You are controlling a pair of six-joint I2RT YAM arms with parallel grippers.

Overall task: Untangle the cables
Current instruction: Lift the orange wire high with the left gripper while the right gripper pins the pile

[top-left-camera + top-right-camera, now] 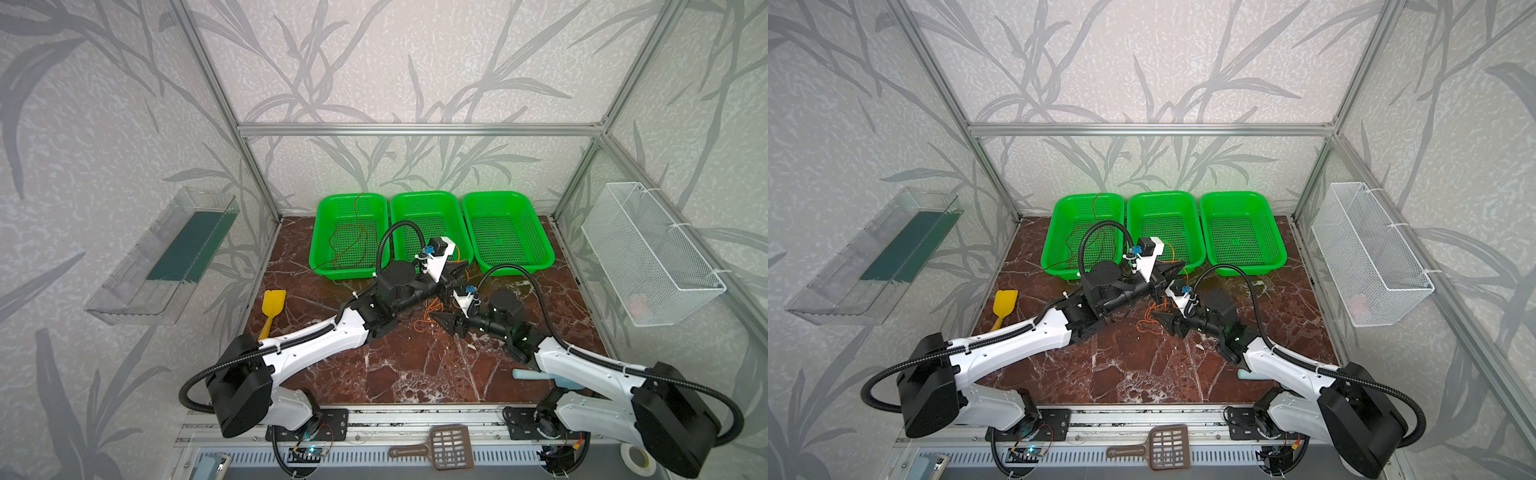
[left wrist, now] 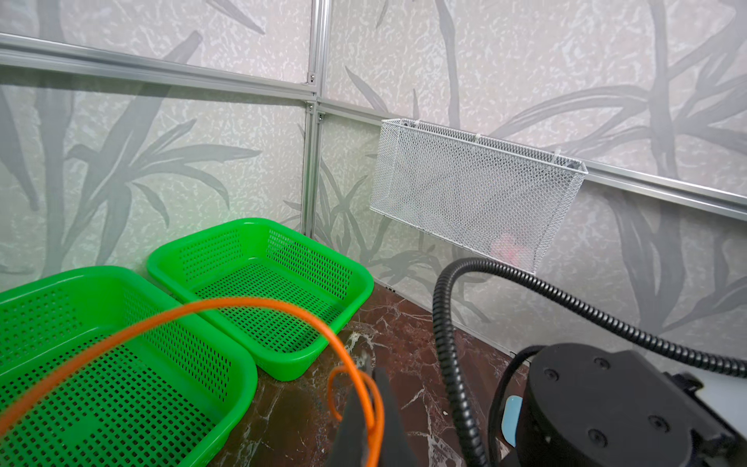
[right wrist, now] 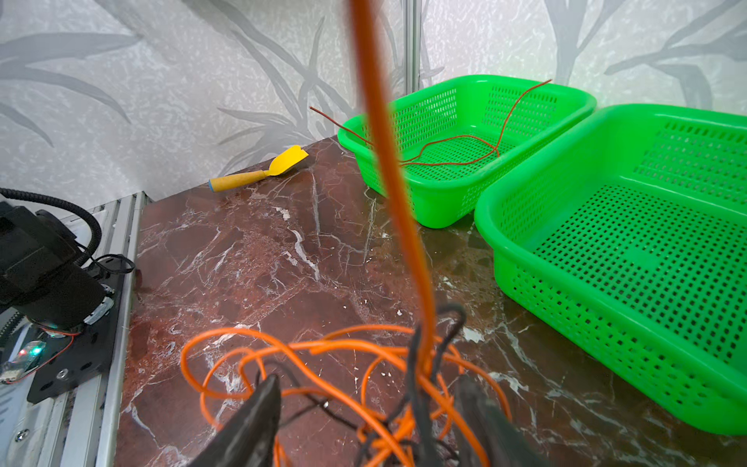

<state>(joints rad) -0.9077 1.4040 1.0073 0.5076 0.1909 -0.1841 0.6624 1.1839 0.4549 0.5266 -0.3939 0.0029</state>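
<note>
Clenching the orange cable (image 2: 242, 301), the left jaws are holding it above the counter (image 3: 242, 263); the right jaws are standing apart astride the snarl (image 3: 323, 347). Any pull looks to be risking cinching the black cable (image 3: 450, 313) tighter; the red-brown cable (image 3: 444, 163) is lying in a green basket (image 3: 444, 214).

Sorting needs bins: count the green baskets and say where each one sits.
3, side by side along the back of the table: left basket, holding the red-brown cable; middle basket; right basket. None seems hidden.
</note>
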